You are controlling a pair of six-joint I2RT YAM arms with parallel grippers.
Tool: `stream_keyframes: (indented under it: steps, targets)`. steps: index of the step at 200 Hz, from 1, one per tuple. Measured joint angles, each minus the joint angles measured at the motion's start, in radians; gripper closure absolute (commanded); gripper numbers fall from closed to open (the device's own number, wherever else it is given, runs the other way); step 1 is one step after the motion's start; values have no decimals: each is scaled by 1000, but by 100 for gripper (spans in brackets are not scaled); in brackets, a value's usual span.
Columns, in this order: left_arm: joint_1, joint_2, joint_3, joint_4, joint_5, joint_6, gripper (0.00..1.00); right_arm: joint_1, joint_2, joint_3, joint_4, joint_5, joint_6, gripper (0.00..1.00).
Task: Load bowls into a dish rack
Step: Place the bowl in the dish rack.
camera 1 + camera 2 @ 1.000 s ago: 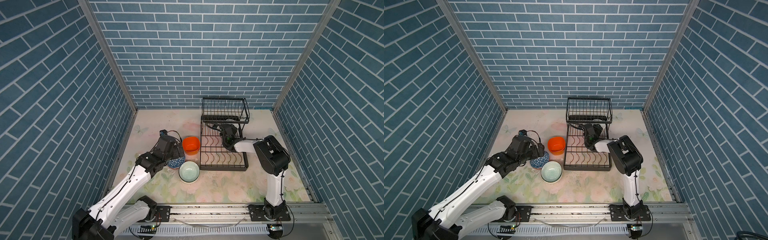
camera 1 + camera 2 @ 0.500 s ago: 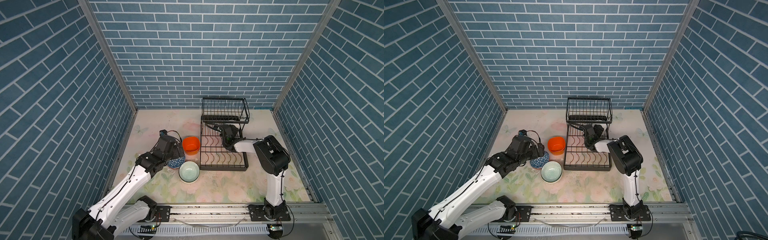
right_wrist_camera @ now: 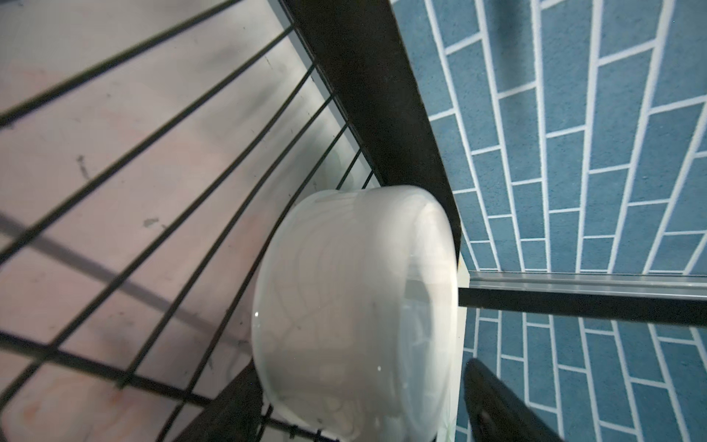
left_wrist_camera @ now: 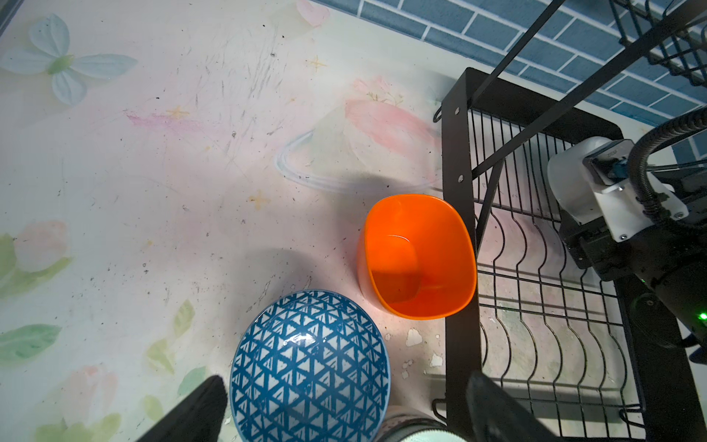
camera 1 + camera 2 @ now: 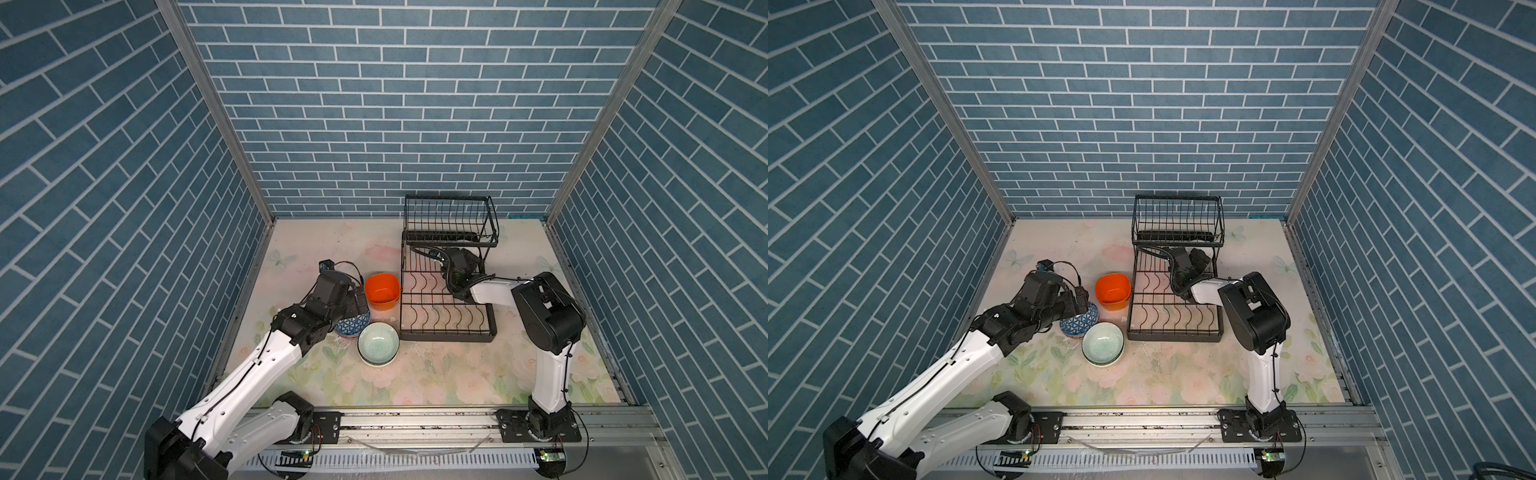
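Note:
The black wire dish rack (image 5: pixel 449 336) (image 5: pixel 1173 334) stands right of centre. A white bowl (image 3: pixel 355 306) rests on its edge at the far end of the lower tray. My right gripper (image 3: pixel 361 405) (image 5: pixel 471 259) is open around it, and one finger (image 3: pixel 497 405) stands clear of its wall. An orange bowl (image 5: pixel 382 291) (image 4: pixel 419 256) sits against the rack's left side. In front of it lie a blue-and-white bowl (image 5: pixel 1079 324) (image 4: pixel 310 367) and a mint green bowl (image 5: pixel 378 343). My left gripper (image 4: pixel 344 409) (image 5: pixel 359 305) hangs open over the blue-and-white bowl.
The right gripper, just in front of the rack's raised basket (image 5: pixel 449 216), hides most of the white bowl in both top views. Blue brick walls close in the floral table (image 5: pixel 324 257) on three sides. The rack's left post (image 4: pixel 459 229) stands close to the orange bowl.
The right gripper's jaws have spread apart from the white bowl, which stays standing in the rack. The left arm has not moved.

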Motion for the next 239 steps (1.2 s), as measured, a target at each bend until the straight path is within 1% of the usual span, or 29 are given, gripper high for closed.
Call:
stream_keyframes:
  steps: [119, 174, 195, 239]
  targets:
    - [0, 0, 0, -1, 0, 0, 0, 48, -46, -2, -66, -71, 138, 17]
    - [0, 11, 0, -6, -9, 1, 0, 77, -165, -48, -109, -125, 263, 18]
    - [0, 23, 2, -17, -12, 4, 0, 90, -213, -90, -130, -165, 315, 19]
    - [0, 39, 16, -34, -20, 10, 0, 117, -260, -142, -191, -248, 417, 21]
